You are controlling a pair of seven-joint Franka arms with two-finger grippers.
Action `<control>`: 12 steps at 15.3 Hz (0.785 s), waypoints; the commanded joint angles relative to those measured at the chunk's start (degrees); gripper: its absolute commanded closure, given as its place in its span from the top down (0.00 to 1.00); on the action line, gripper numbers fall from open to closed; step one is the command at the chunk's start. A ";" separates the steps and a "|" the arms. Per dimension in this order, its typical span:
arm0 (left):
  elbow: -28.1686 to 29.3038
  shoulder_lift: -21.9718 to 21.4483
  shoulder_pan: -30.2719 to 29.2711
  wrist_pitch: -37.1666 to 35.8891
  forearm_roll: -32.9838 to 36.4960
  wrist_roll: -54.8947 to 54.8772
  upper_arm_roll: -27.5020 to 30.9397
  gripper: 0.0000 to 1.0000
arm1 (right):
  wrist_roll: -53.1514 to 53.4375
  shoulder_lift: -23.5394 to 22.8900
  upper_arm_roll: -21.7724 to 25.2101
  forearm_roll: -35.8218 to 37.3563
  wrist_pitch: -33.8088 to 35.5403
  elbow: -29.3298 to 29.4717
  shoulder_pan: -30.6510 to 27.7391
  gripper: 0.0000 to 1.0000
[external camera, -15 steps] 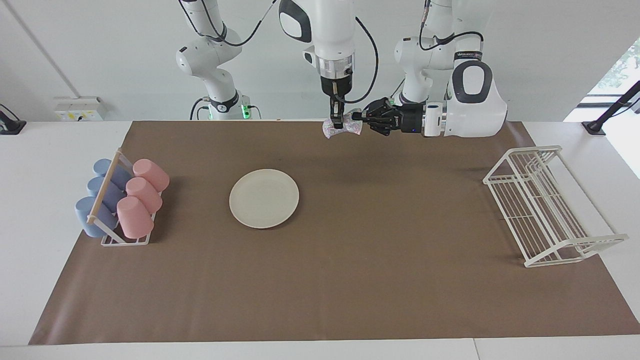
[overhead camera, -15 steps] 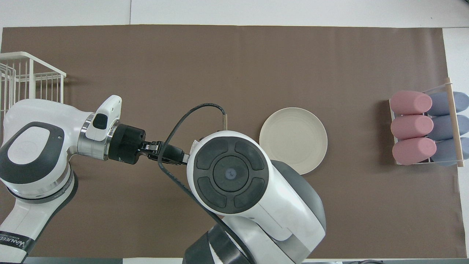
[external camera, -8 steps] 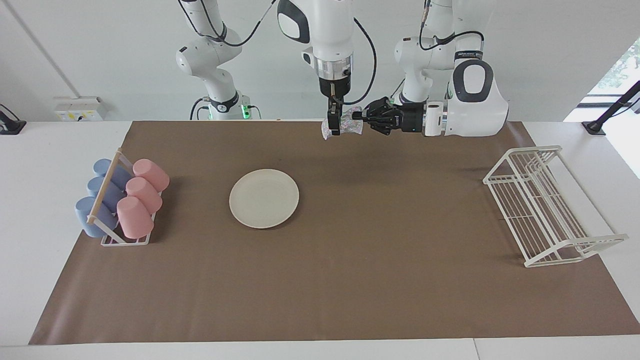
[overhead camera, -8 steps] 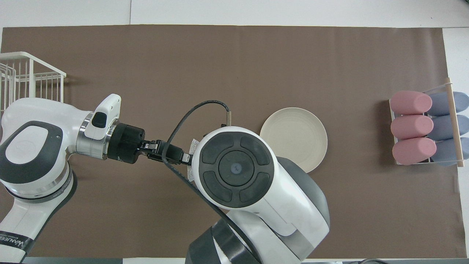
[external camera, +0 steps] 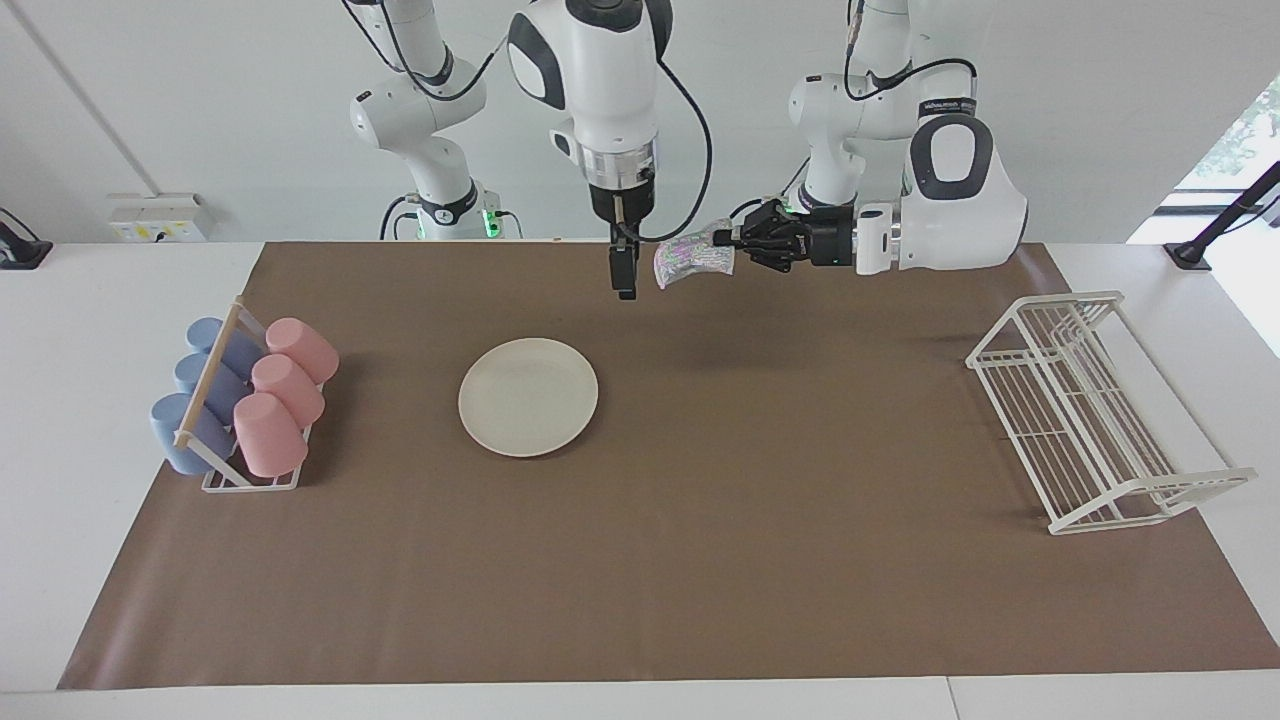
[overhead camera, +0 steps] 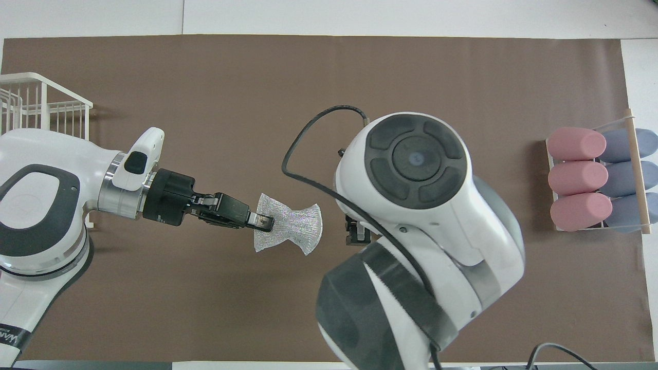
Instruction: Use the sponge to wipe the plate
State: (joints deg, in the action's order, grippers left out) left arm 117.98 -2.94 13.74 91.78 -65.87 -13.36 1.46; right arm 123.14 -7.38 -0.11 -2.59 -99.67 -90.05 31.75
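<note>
Left fingers point(external camera: 722, 240) clamped on sponge point(external camera: 686, 262) edge, right fingers point(external camera: 624, 272) apart beside it, plate point(external camera: 528, 397) uncovered

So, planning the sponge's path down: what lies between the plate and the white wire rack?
Nothing: in the facing view the stretch from the plate to the white wire rack is bare brown mat. The sponge hangs above the mat in the left gripper.

A plain white wall point(external camera: 1100, 120) rose at the robots' end of a white table point(external camera: 100, 290), most of it covered by a brown mat point(external camera: 700, 560). A socket box point(external camera: 160, 217) sat against the wall; daylight came through a window point(external camera: 1235, 140).
</note>
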 commanded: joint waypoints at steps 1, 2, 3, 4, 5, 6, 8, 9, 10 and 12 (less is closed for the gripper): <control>-3.11 0.39 -1.51 1.46 6.61 4.21 -0.06 0.00 | -12.96 2.28 -0.50 0.92 2.90 -0.56 -6.50 1.00; -4.15 0.39 -1.78 2.17 9.94 5.96 -0.06 0.00 | -18.23 3.07 -0.50 0.92 4.12 -0.65 -8.70 1.00; -5.38 0.47 -1.87 2.43 13.54 7.80 -0.06 0.00 | -24.20 3.86 -0.42 0.92 5.09 -0.65 -10.99 1.00; -6.79 0.47 -1.79 2.96 17.31 9.82 -0.14 0.00 | -30.61 4.82 -0.42 0.92 6.41 -0.57 -13.71 1.00; -7.93 0.56 -1.70 3.40 20.22 11.32 -0.14 0.00 | -35.55 5.62 -0.42 0.92 7.20 -0.57 -16.08 1.00; -9.07 0.65 -1.26 3.66 24.17 13.34 -0.14 0.00 | -41.08 6.32 -0.42 0.92 8.34 -0.57 -18.72 1.00; -11.27 0.65 -1.00 3.23 32.95 15.89 -0.32 0.00 | -51.98 7.90 -0.33 1.01 10.10 -0.48 -23.47 1.00; -12.41 0.65 -0.99 2.44 37.26 16.78 -0.49 0.00 | -55.86 8.17 -0.24 1.27 11.07 -0.22 -25.32 1.00; -13.64 0.74 -0.99 1.83 41.22 17.92 -0.67 0.00 | -60.60 8.26 -0.15 2.49 12.47 0.39 -27.16 1.00; -15.93 0.83 -0.47 -0.19 49.91 19.94 -0.76 0.00 | -70.36 9.92 -0.06 4.25 14.32 0.66 -29.28 1.00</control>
State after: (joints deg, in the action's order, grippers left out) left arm 105.42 -2.93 12.42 94.07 -23.13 3.84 0.74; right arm 60.64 1.08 0.59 -0.38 -87.31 -89.81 4.32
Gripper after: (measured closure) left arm 0.952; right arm 0.000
